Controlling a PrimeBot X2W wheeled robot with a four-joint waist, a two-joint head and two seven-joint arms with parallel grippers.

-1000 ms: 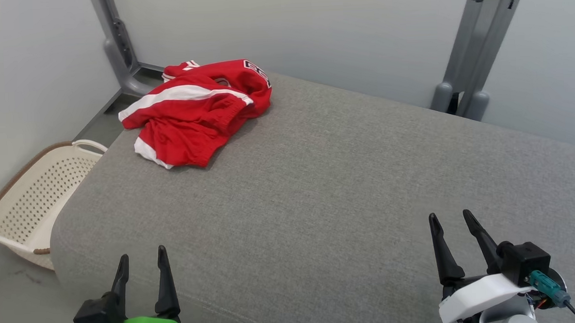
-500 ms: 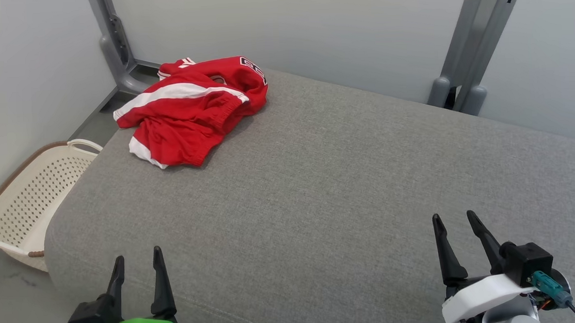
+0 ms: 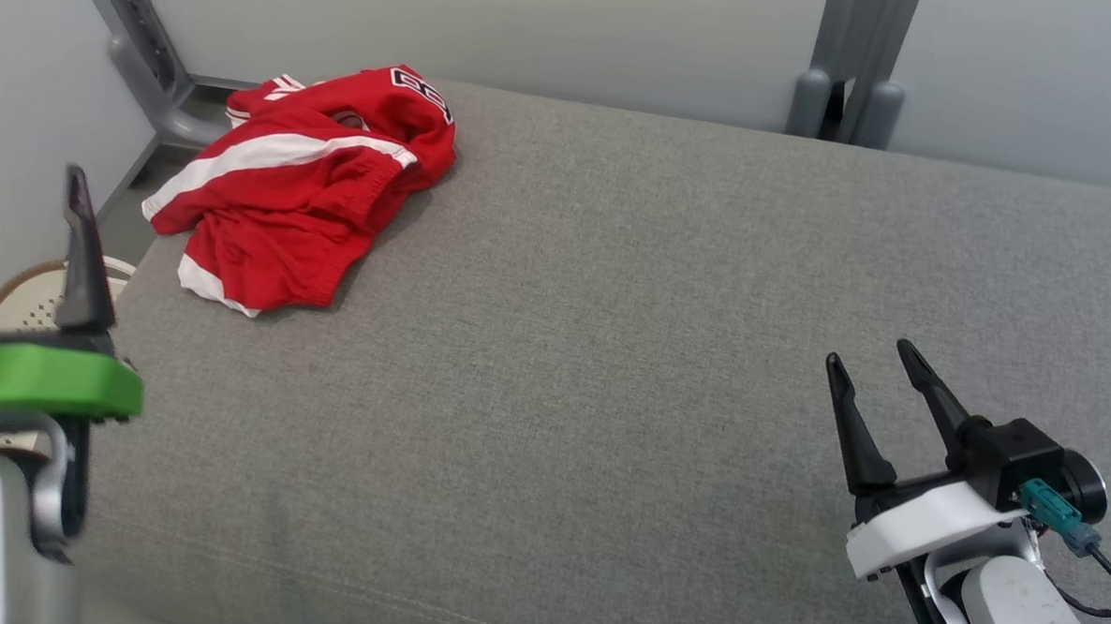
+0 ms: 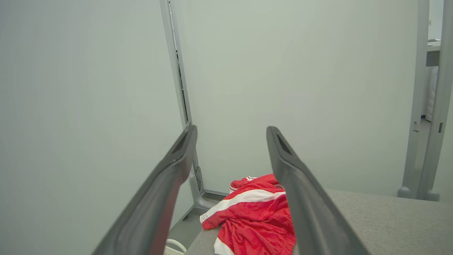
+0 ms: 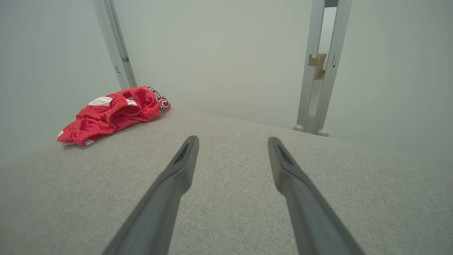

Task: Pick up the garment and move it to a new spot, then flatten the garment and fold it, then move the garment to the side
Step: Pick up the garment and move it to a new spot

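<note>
The garment [image 3: 297, 197], red with a white stripe, lies crumpled in a heap at the far left corner of the grey padded worktop [image 3: 613, 347], one fold spilling over the back edge. It is bunched and doubled over itself, so judging from the task it has yet to be picked up, and nothing touches it. A cream basket [image 3: 30, 302] sits on the floor off the left end, below that corner.

The left arm [image 3: 4, 561] stands high at the left edge of the head view, out beyond the worktop's end, and its jaws are spread wide and empty. In its wrist view the garment [image 4: 254, 216] shows low between the fingers [image 4: 170, 184], which suggests the arm is lining up on the heap from above and short of it.

The right arm [image 3: 921, 521] is low over the near right of the worktop [image 5: 226, 170], well apart from the garment [image 5: 113, 109]. Its jaws are also wide and empty, pointing across the surface.
</note>
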